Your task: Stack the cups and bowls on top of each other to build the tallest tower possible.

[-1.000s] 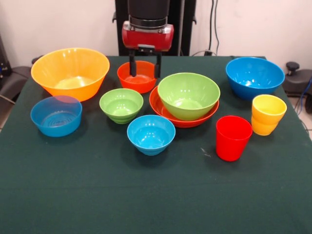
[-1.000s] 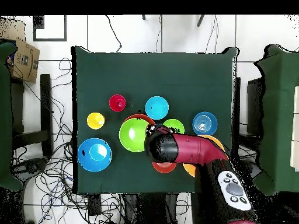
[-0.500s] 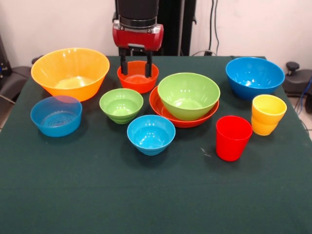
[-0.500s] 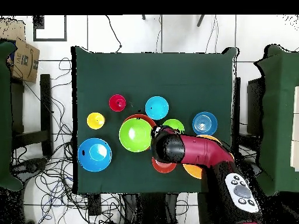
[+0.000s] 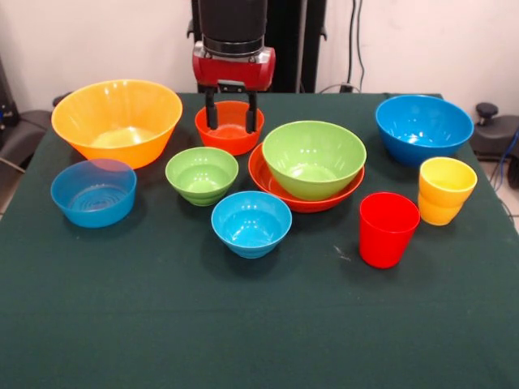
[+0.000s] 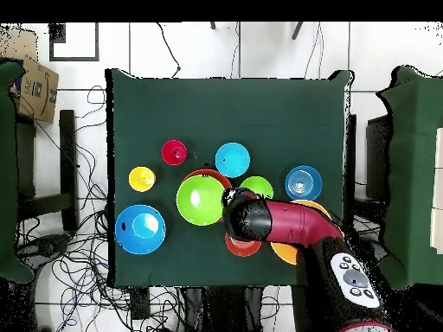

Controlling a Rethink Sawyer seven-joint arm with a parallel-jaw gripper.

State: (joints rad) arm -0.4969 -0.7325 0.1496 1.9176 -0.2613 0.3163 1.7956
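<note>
Right now I see the red cup and the small blue bowl nearest the camera, both well in front of the gripper, the cup off to its right in the front view. The yellow cup stands just behind the red one. Closer to the gripper, the small green bowl sits just in front of it to the left, and the large green bowl rests nested in the red-orange dish to its right. The translucent blue bowl lies further left. The gripper hangs with its two fingers spread wide, straddling the small red-orange bowl, tips at about rim height; I cannot tell whether they touch it. Compared with half a second ago, it has shifted slightly to the right and sits more squarely over that bowl. The big orange-yellow bowl stands left of it, the large blue bowl far right. No bowl or cup has moved.
</note>
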